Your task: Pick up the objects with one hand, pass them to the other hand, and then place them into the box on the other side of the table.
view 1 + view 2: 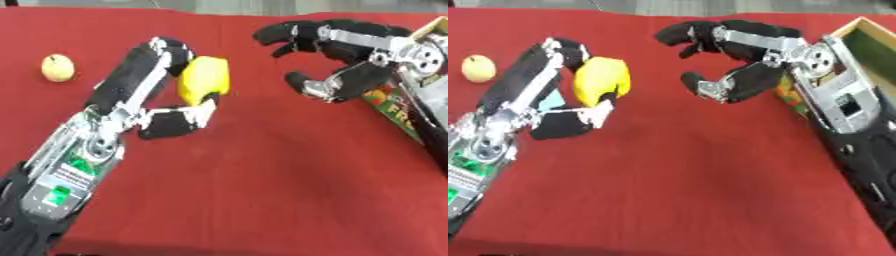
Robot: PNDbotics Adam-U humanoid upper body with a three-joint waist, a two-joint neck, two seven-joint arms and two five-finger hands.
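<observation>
I'm holding the yellow object [204,76] pinched in the left hand [162,87] above the red table [262,175], offering it to the right hand [737,60], which is waiting empty with fingers spread; risk: releasing before it's closing, so the piece is dropping short of the box [868,45]

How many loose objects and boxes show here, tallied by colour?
Yellow object, held in the left hand: 1
Pale yellowish round object on the red table: 1
Box at the right edge: 1
Pale blue object, partly hidden by the left hand: 1
Total: 4
</observation>
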